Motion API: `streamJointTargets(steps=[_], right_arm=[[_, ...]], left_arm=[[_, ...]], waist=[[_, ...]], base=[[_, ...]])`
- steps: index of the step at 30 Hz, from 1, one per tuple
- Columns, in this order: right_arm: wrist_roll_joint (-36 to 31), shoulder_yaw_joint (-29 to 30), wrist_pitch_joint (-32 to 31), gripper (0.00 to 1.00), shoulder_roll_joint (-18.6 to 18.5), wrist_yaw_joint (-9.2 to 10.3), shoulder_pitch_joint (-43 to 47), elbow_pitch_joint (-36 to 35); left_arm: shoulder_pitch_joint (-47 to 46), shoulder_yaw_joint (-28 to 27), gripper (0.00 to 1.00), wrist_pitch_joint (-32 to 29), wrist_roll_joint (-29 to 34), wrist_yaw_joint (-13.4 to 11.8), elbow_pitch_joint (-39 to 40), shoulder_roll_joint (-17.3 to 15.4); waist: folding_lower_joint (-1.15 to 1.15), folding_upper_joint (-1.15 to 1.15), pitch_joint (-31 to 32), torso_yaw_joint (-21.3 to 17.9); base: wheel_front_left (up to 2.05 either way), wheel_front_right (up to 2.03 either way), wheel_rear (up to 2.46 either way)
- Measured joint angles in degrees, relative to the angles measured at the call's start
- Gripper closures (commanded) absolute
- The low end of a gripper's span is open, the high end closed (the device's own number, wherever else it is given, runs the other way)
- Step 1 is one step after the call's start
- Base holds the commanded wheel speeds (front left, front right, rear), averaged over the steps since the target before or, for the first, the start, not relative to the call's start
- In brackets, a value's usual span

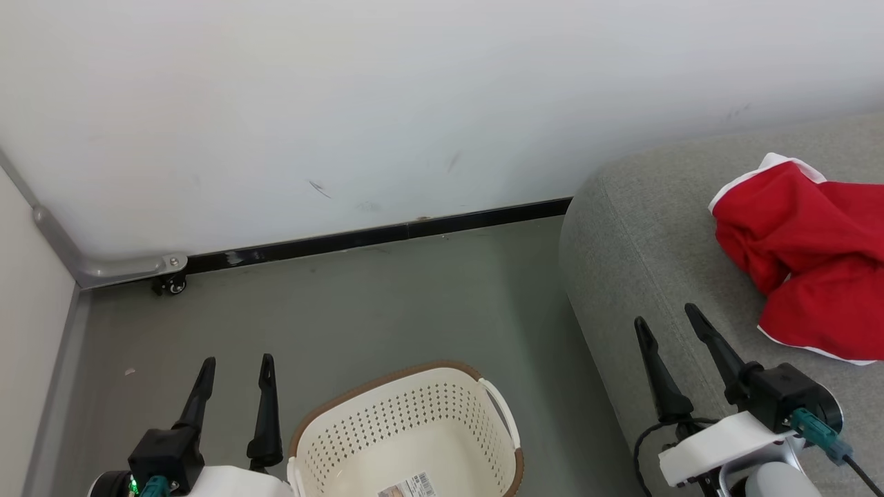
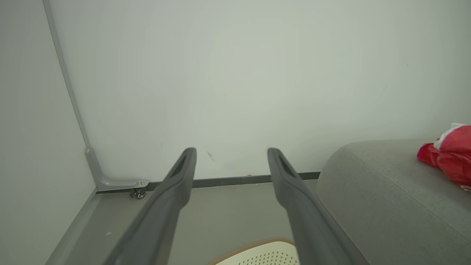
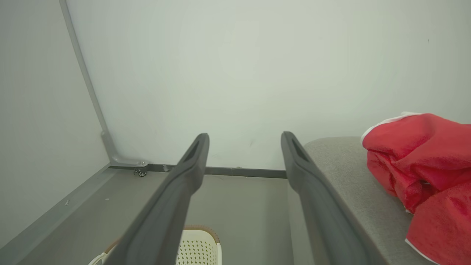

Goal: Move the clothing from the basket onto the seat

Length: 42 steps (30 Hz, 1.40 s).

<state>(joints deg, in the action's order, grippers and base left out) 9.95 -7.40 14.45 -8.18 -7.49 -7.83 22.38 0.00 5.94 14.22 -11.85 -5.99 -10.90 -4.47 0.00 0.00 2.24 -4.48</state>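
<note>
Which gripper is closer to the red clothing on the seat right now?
Right. The right gripper is at the edge of the seat, just left of the clothing; the left gripper is over the floor, beside the basket.

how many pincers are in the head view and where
2. The left pincer is at the lower left over the floor, beside the basket; the right pincer is at the lower right over the edge of the seat, near the clothing. Both open, empty.
</note>
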Motion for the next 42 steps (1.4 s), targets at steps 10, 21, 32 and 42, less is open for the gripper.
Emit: streamJointTargets(steps=[10, 21, 32, 42], right_arm=[[-2.59, 3.52, -0.01, 0.00, 2.77, 0.00, 4.94, -2.59], [-4.66, 5.35, 0.00, 0.00, 4.22, 0.00, 8.32, -4.33], [-6.55, 7.33, -0.01, 0.00, 4.75, 0.00, 11.46, -5.98], [-6.88, 7.73, -0.34, 0.00, 5.06, 0.00, 12.01, -7.77]], left_arm=[[1.08, 0.55, 0.00, 0.00, 0.70, 0.02, -0.94, 0.54], [1.16, 0.18, 0.00, 0.00, 1.00, -0.04, -1.54, 0.76], [2.45, -0.31, 0.00, 0.00, 2.87, -1.14, -1.96, 0.76], [2.50, -0.09, 0.00, 0.00, 4.03, -2.38, -2.33, 0.78]], waist=[[0.00, 0.00, 0.79, 0.58], [0.00, 0.00, 2.08, 0.41], [0.00, 0.00, 2.78, 0.41], [0.00, 0.00, 2.52, 0.61]], base=[[0.00, 0.00, 0.00], [0.00, 0.00, 0.00], [0.00, 0.00, 0.00], [0.00, 0.00, 0.00]])
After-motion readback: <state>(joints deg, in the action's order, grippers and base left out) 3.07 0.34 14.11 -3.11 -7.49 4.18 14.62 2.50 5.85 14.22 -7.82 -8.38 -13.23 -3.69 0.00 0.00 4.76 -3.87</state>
